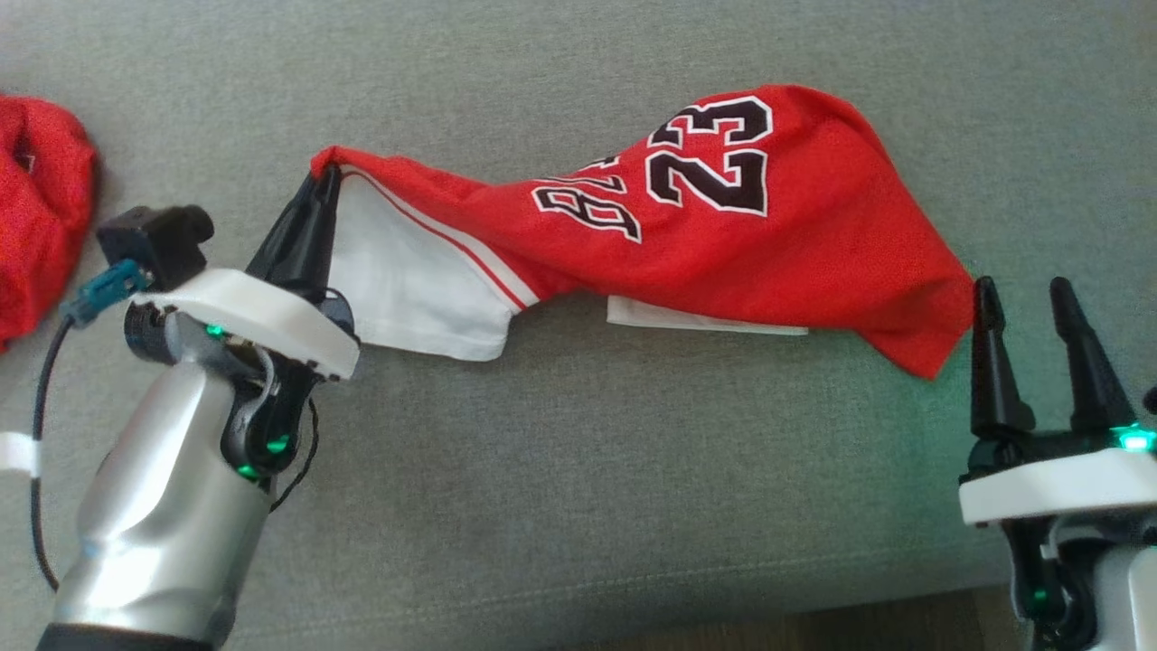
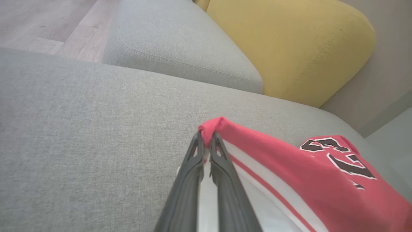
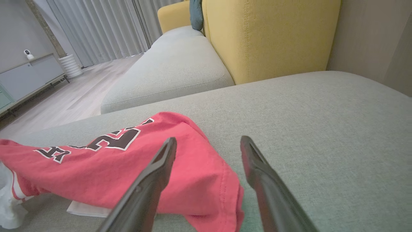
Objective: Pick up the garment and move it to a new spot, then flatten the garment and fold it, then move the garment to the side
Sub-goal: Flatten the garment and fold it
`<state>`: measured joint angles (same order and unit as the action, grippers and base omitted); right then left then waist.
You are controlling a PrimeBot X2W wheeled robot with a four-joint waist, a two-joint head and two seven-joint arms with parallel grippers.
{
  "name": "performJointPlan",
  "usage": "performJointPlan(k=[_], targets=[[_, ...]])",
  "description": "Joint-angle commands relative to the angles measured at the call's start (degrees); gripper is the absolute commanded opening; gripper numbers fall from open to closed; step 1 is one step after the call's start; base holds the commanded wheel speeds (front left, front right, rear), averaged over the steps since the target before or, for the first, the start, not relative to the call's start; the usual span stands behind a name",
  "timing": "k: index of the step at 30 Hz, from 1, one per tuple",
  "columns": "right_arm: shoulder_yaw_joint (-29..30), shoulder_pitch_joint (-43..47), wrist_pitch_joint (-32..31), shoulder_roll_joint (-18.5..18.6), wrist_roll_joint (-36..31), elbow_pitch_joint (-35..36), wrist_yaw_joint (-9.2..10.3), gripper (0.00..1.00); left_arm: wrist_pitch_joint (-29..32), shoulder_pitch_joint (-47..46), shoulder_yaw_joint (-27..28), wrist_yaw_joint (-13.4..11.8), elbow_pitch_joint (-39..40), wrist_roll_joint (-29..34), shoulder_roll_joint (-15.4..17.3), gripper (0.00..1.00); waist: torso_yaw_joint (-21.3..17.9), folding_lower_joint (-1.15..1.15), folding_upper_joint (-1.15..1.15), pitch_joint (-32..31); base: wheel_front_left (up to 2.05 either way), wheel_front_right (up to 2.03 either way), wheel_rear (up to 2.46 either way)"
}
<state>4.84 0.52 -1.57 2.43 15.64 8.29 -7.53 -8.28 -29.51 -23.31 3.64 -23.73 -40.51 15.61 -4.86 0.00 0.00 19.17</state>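
Note:
The garment point(image 1: 723, 226) is a red jersey with white trim and black number 23, stretched across the grey sofa seat point(image 1: 578, 470). My left gripper point(image 1: 327, 174) is shut on the garment's left corner and lifts it off the cushion; the left wrist view shows the red fabric point(image 2: 322, 174) pinched between the two dark fingertips of that gripper point(image 2: 207, 137). My right gripper point(image 1: 1021, 294) stands open just right of the garment's lower right corner, not touching it. In the right wrist view the garment point(image 3: 180, 167) lies left of and under the open right gripper point(image 3: 209, 143).
A second red cloth point(image 1: 41, 217) lies at the far left of the seat. A yellow backrest point(image 3: 267, 35) and another grey cushion point(image 3: 173, 67) stand beyond the seat. The seat's front edge runs along the bottom of the head view, with wooden floor point(image 3: 74, 103) past it.

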Motion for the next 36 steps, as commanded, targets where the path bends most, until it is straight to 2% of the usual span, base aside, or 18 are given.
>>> performJointPlan(k=[1, 2, 3, 6, 9, 13, 17, 21, 27, 36], targets=[[-0.74, -1.45, 0.3, 0.44, -0.17, 2.36, 0.04, 1.0, -0.87, -2.19, 2.19, 0.62, -0.2, -0.19, 1.23, 0.0, -0.15, 0.0, 0.0, 0.1, 0.0, 0.0, 0.0], [-0.65, -1.42, 0.33, 0.44, -0.23, 2.45, 0.04, 1.0, -1.22, -2.53, 2.03, 0.81, -1.61, -0.1, 1.11, 0.36, -0.21, 0.0, 0.0, 0.12, 0.0, 0.0, 0.0], [-0.58, -1.45, 0.37, 0.44, -0.43, 2.45, 0.04, 1.0, -1.81, -2.76, 1.92, 0.89, -2.72, 0.14, 1.0, 1.0, -0.25, 0.0, 0.0, 0.11, 0.0, 0.0, 0.0], [-0.77, -1.37, 0.48, 0.44, -1.03, 2.5, 0.04, 1.0, -4.3, -2.5, 1.58, 0.43, -3.97, 2.07, 0.95, 1.0, 0.0, 0.0, 0.0, -0.16, 0.0, 0.0, 0.0], [-1.74, -1.18, 0.37, 0.44, -1.63, 2.62, 0.04, 1.0, -6.22, -0.64, 2.21, -2.36, -1.96, 5.82, 1.26, 1.0, 0.64, 0.0, 0.0, -0.75, 0.0, 0.0, 0.0], [-3.22, -0.97, -0.11, 0.44, -2.95, 3.05, 0.04, 1.0, -6.67, 4.11, 5.59, -6.36, 6.63, 11.56, 1.67, 1.0, 1.99, 0.0, 0.0, -1.88, 0.0, 0.0, 0.0], [-4.49, -0.64, -1.1, 0.44, -3.54, 2.9, 0.04, 1.0, -6.7, 10.87, 8.8, -8.1, 15.24, 16.19, 1.32, 1.0, 3.68, 0.0, 0.0, -3.59, 0.0, 0.0, 0.0], [-5.32, -0.37, -1.69, 0.44, -3.96, 2.36, 0.04, 1.0, -6.71, 16.94, 10.55, -9.2, 20.5, 19.04, 0.86, 1.0, 4.99, 0.0, 0.0, -5.65, 0.0, 0.0, 0.0], [-5.81, 0.46, -2.32, 0.44, -4.03, 1.93, 0.04, 1.0, -6.71, 22.47, 10.77, -9.81, 24.08, 20.83, 0.57, 1.0, 6.02, 0.0, 0.0, -7.62, 0.0, 0.0, 0.0], [-5.9, 0.69, -3.04, 0.44, -4.06, 2.21, 0.04, 1.0, -6.71, 24.91, 10.57, -9.9, 25.24, 21.15, 0.14, 1.0, 6.47, 0.0, 0.0, -8.08, 0.0, 0.0, 0.0]])
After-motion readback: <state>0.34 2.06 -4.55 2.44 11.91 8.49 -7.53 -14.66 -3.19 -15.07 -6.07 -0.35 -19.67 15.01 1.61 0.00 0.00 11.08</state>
